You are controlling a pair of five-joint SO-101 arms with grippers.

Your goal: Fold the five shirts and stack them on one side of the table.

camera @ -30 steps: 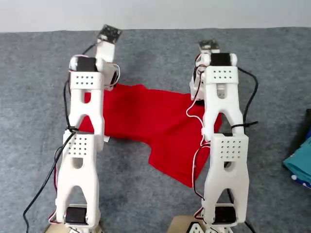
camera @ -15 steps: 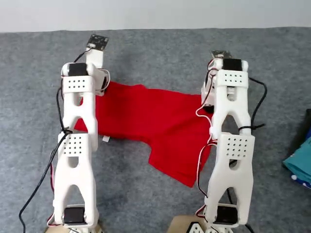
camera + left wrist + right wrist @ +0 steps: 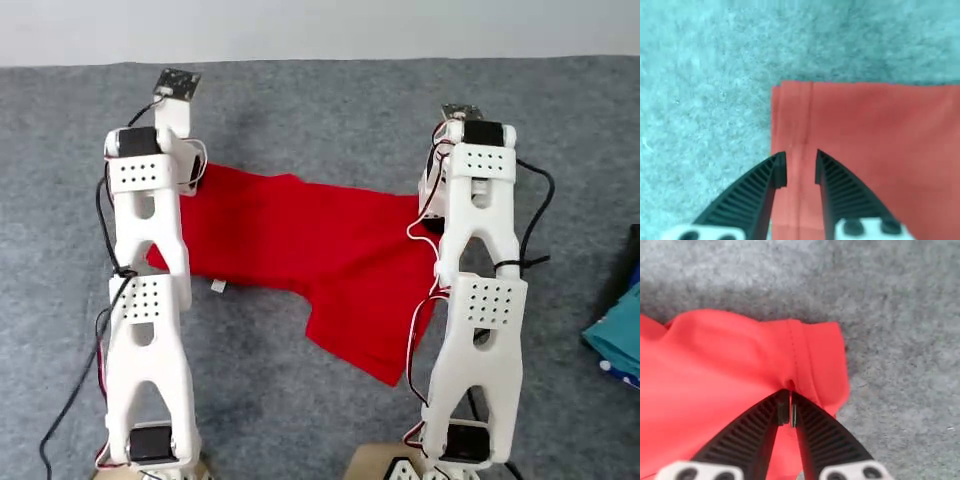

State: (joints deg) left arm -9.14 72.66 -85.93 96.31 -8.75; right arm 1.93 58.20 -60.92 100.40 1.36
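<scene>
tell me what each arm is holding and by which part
The right jaws are shut on the red shirt, pinching its stitched hem near a corner. The left jaws stand open over the hem at the shirt's opposite end, holding nothing.

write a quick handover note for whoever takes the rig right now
Left gripper: open, fingers over the hem at one far corner of the red shirt.
Right gripper: shut on the hem at the other far corner, with the cloth puckered at its tips.
Things: the red shirt lies folded in half lengthwise on the grey table, between the two arms. A teal cloth sits at the table's right edge; I cannot tell if it is a shirt.
Done: the red shirt's first fold, in half lengthwise.
Left: close the left gripper on its corner, finish folding the red shirt, then fold the other shirts and stack them on one side.
</scene>
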